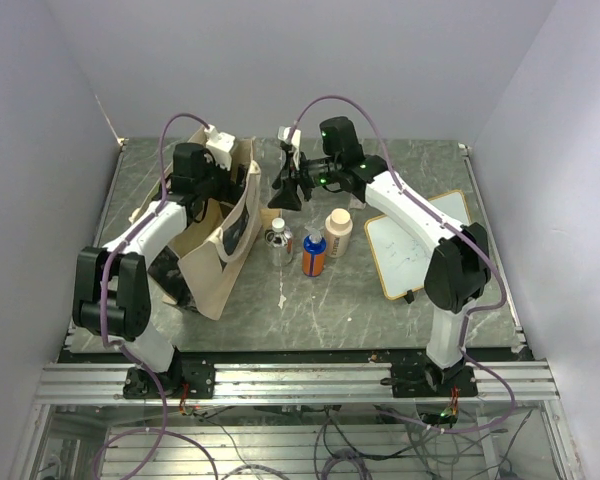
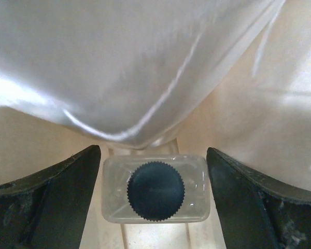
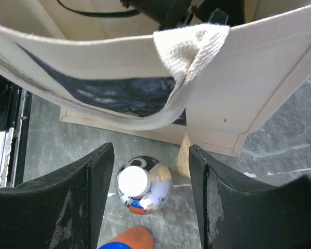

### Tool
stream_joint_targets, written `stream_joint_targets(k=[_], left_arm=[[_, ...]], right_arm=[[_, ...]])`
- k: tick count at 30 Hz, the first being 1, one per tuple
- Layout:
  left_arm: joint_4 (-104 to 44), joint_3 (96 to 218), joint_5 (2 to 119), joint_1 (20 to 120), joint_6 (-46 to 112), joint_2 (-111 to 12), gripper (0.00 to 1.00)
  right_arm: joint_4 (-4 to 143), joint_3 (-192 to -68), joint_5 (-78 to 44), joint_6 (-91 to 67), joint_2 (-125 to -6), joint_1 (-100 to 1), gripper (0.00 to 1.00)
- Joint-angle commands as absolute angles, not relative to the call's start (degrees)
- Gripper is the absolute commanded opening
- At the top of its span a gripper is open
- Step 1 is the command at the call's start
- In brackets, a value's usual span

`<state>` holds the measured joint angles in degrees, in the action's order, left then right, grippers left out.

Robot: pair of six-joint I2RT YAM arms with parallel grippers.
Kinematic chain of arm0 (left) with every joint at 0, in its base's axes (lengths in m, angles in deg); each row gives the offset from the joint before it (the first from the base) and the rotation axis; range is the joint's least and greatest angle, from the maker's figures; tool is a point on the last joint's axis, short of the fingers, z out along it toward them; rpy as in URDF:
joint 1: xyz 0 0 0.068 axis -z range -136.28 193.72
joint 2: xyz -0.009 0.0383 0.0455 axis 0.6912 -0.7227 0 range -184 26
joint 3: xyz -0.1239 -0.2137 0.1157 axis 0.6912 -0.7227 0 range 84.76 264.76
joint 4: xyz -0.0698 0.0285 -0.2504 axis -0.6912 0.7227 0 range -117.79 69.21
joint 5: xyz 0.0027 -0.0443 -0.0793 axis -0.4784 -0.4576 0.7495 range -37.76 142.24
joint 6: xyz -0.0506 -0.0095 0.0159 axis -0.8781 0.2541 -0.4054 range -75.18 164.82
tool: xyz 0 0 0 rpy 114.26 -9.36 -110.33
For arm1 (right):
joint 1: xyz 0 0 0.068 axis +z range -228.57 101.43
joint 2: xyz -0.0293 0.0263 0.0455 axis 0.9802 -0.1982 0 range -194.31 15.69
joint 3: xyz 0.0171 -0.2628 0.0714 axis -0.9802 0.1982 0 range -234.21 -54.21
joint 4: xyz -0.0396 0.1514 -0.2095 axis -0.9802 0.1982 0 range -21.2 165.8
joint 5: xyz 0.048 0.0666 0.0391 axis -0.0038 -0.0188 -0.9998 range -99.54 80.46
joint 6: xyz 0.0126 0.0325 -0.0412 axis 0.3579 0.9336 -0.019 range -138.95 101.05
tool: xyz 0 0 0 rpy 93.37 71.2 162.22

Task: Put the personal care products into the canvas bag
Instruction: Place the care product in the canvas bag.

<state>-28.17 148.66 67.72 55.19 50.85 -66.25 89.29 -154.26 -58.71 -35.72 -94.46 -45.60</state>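
Beside one canvas bag point(image 1: 220, 245), three bottles point(image 1: 313, 254), left gripper point(image 2: 154, 199) spread around one clear bottle point(image 2: 155, 189), right gripper point(image 3: 151, 199) spread.

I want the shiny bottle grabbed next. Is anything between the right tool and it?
Nothing visible. The right tool hangs open straight above the silver bottle, one finger on each side. The bag hangs beyond it, not between.

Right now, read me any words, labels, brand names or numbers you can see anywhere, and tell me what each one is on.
No text can be read in any view.
canvas bag: dark printed picture, no legible letters.
blue-and-orange bottle: label too small to read.
silver bottle: only reflections in the right wrist view.
clear bottle: dark ribbed cap, no marking.
cream bottle: plain.
whiteboard: faint marks, illegible.
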Motion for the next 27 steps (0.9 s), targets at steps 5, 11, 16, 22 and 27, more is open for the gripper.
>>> stream_joint_targets(k=[5, 11, 16, 22, 27], left_arm=[[-25.2, 153.8, 65.3, 55.5, 50.0, -63.4, 0.97], [-22.9, 155.8, 64.6, 55.5, 50.1, -62.9, 0.98], [-20.4, 158.0, 64.5, 55.5, 50.3, -62.3, 1.00], [-15.7, 160.5, 65.7, 55.5, 51.1, -61.6, 0.98], [-13.4, 160.8, 65.9, 55.5, 51.3, -59.6, 0.95]], right_arm=[[97.4, -155.0, -56.2, -41.0, -88.2, -45.4, 0.60], [98.5, -152.9, -54.6, -42.6, -85.0, -45.6, 0.60], [98.5, -151.5, -54.2, -41.8, -83.5, -45.9, 0.60], [98.0, -149.6, -53.8, -41.3, -82.3, -46.0, 0.60], [98.1, -148.7, -53.1, -41.3, -81.3, -46.4, 0.60]])
